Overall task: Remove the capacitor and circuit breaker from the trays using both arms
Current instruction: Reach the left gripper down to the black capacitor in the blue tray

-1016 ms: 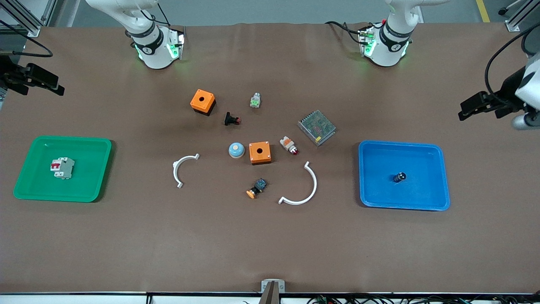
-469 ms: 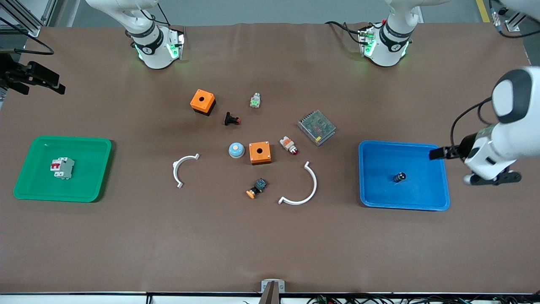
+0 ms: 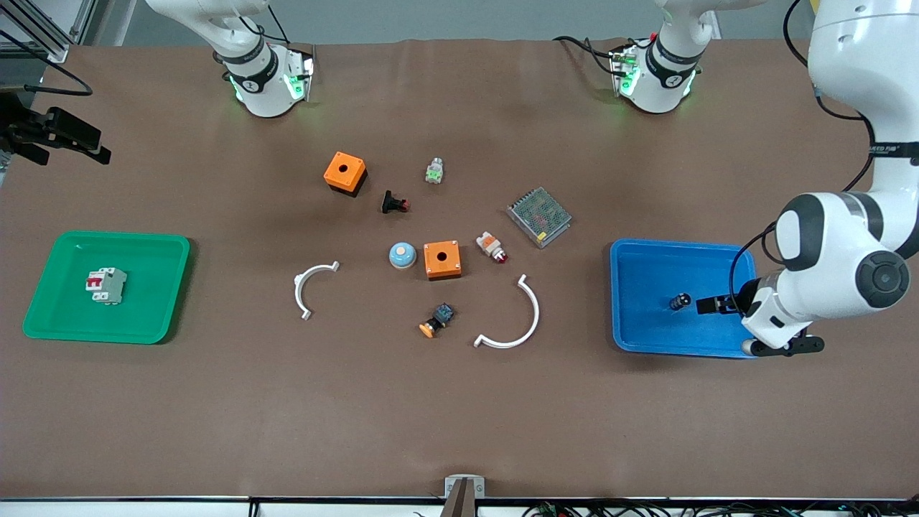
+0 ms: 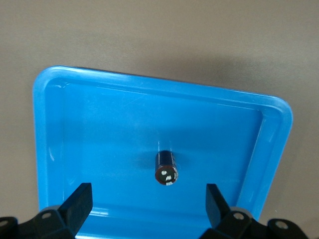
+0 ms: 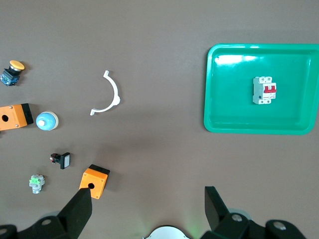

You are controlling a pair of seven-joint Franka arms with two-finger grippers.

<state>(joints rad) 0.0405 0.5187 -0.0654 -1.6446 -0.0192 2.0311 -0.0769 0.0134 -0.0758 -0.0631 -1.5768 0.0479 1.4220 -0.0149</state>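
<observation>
Hanging low over the rim of the shallow blue plastic tray (image 3: 682,248) at the left arm's end of the table, the left gripper (image 3: 702,304) has swung in from that table end, where it sat higher up a second ago; its fingers (image 4: 79,201) are spread wide with nothing between them. The tiny dark cylindrical capacitor (image 3: 679,301) with pale marks on its top rests inside the blue tray, well below the fingertips and untouched, in the same spot as before. In the left wrist view it lies between the two open fingers' lines, on the tray floor. The small light-grey rectangular breaker (image 3: 106,284) with its red lever has not moved and lies in the shallow green plastic tray (image 3: 43,301) at the right arm's end. The right gripper (image 3: 59,136) waits over that table edge, barely shifted, its fingers (image 5: 79,210) parted and empty.
</observation>
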